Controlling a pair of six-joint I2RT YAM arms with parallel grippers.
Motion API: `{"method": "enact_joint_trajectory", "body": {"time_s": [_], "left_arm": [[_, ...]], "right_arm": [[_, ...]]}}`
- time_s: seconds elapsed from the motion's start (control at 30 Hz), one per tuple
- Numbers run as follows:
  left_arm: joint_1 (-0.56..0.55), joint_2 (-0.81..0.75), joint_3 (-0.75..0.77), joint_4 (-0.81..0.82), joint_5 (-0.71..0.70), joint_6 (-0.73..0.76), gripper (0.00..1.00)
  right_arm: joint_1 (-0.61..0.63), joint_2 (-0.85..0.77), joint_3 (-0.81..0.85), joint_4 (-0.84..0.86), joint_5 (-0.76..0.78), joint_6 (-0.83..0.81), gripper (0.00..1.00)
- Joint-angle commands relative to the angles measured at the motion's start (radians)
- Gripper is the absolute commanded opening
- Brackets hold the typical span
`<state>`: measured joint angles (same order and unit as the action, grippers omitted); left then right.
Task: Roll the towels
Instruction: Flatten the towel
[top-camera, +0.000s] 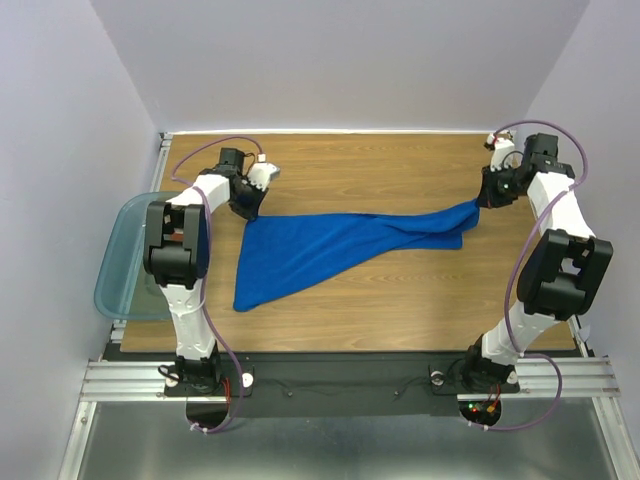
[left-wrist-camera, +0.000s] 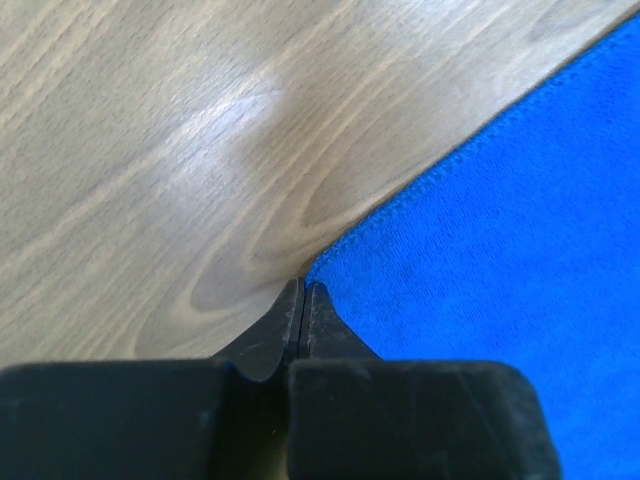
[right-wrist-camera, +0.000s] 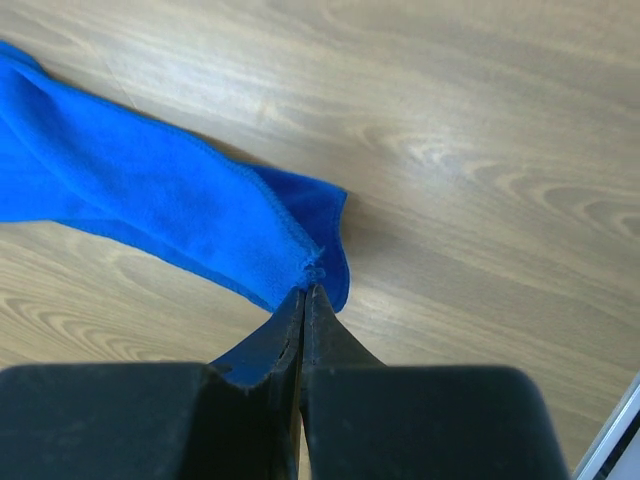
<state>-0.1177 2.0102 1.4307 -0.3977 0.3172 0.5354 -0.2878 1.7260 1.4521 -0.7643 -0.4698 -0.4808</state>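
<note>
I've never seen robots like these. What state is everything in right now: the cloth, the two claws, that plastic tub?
blue towel: unrolled, flat and wide at the left, bunched narrow toward the right.
left gripper: shut, tips at the towel's corner; whether cloth is pinched, unclear.
right gripper: shut on the towel's puckered end.
teal bin: upright, no lid, at the table's left edge, partly hidden by the left arm.

Seen from overhead, the left gripper (top-camera: 248, 203) covered the far-left corner of the blue towel (top-camera: 330, 250). Its own wrist camera left unclear whether the pressed-together fingertips (left-wrist-camera: 290, 312) actually pinched the hem. That view cut the cloth off at its right and bottom edges, and the right wrist view lost it at the left edge. The left arm (top-camera: 175, 245) hid part of the teal bin (top-camera: 120, 265)
</note>
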Motion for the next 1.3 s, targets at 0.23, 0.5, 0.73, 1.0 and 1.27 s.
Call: {"method": "enact_joint_trajectory", "body": {"time_s": [0.23,0.5,0.73,1.0,1.27], "left_arm": [[0.053,-0.287,0.218,-0.024,0.079,-0.113,0.0],[0.066,-0.49,0.234,0.056,0.074,-0.161,0.0],[0.067,-0.669,0.111,0.106,0.039,-0.137,0.0],[0.067,-0.858,-0.028,0.019,0.081,-0.1,0.0],[0.067,-0.995,-0.096,-0.124,0.114,-0.103,0.0]], "right_arm": [[-0.007,-0.04,0.198,0.013,-0.024,0.093,0.01],[-0.027,-0.092,0.313,0.079,0.007,0.188,0.01],[-0.044,-0.178,0.314,0.103,0.017,0.196,0.01],[-0.054,-0.396,0.162,0.106,0.071,0.125,0.01],[-0.054,-0.629,0.01,0.063,0.184,-0.004,0.01]]}}
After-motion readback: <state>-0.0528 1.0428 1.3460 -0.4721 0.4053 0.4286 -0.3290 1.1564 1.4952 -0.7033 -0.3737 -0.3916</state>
